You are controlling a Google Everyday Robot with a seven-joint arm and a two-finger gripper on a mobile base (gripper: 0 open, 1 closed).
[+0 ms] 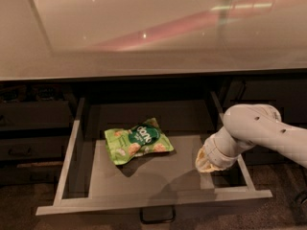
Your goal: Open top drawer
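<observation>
The top drawer point(153, 196) stands pulled far out under the pale countertop, its grey rim facing me and its small dark loop handle point(157, 215) at the front centre. A green snack bag point(138, 142) lies on the drawer floor, left of centre. My white arm reaches in from the right; its wrist point(213, 156) hangs over the drawer's right side. The gripper shows below the wrist, inside the drawer's right front corner.
Narrower dark drawer fronts point(33, 128) are stacked at the left, shut. A dark cabinet front point(268, 97) is at the right behind the arm. The glossy countertop point(153, 28) overhangs the drawer. Speckled floor lies below.
</observation>
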